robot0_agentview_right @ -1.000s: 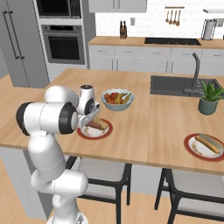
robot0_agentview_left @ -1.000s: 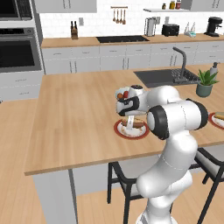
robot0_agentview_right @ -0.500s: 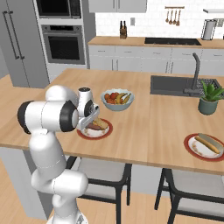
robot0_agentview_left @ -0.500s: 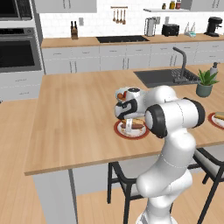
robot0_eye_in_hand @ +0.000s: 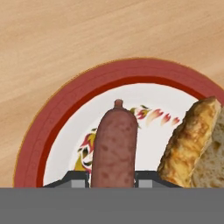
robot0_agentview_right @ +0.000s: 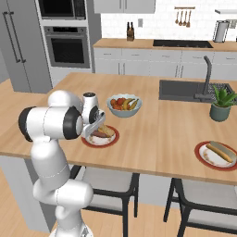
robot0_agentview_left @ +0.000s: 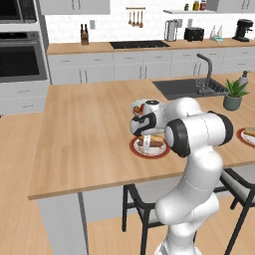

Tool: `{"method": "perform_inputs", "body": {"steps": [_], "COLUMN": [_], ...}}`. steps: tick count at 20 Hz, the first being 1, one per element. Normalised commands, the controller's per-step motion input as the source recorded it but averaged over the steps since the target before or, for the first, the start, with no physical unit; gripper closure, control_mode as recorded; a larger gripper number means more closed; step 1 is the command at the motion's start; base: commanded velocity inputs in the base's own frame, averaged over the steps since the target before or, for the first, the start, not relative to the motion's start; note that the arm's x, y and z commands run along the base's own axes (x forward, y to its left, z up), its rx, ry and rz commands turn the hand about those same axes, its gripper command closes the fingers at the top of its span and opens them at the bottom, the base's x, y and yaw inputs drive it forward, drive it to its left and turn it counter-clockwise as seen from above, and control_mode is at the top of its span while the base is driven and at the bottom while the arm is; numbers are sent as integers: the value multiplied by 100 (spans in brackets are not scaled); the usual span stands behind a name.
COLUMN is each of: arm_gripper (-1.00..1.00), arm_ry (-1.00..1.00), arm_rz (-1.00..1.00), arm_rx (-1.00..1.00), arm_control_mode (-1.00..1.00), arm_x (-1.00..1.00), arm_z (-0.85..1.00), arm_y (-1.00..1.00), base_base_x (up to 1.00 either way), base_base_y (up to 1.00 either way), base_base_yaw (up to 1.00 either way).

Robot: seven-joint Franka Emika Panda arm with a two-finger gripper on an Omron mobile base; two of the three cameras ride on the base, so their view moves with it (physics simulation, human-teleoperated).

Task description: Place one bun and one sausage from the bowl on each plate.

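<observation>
My gripper [robot0_eye_in_hand: 111,181] is shut on a reddish-brown sausage [robot0_eye_in_hand: 114,151], which stands between the two fingertips [robot0_eye_in_hand: 72,180] just over the white middle of a red-rimmed plate [robot0_eye_in_hand: 57,113]. A golden bun [robot0_eye_in_hand: 192,144] lies on that plate, right beside the sausage. In the base views the hand [robot0_agentview_left: 145,124] hangs over this near plate [robot0_agentview_left: 135,148] on the island's front edge, the gripper [robot0_agentview_right: 96,127] pointing down at the plate [robot0_agentview_right: 110,140]. A second red-rimmed plate [robot0_agentview_right: 203,159] further right carries a bun and a sausage [robot0_agentview_right: 217,152]. The bowl is out of the hand view.
A pale bowl of colourful fruit [robot0_agentview_right: 124,105] stands just behind the near plate. A potted plant [robot0_agentview_right: 221,102] and the sink [robot0_agentview_right: 185,90] lie to the right. Dark stools [robot0_agentview_right: 104,178] stand under the island's front edge. The wooden top left of the plate is bare.
The hand has barely shifted over the near plate, dipping slightly. The jaws have stayed shut on the sausage.
</observation>
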Motion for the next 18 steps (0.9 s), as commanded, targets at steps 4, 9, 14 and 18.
{"method": "perform_inputs", "body": {"steps": [4,9,14,18], "arm_gripper": [-100,-100,-100,-100], "arm_ry": [0,0,0,0], "arm_rz": [0,0,0,0], "arm_rx": [0,0,0,2], "arm_control_mode": [-100,-100,-100,-100], "arm_x": [0,0,0,0], "arm_z": [0,0,0,6], "arm_y": [0,0,0,-2], "base_base_x": [0,0,0,0], "base_base_y": [0,0,0,0], "base_base_yaw": [0,0,0,0]}}
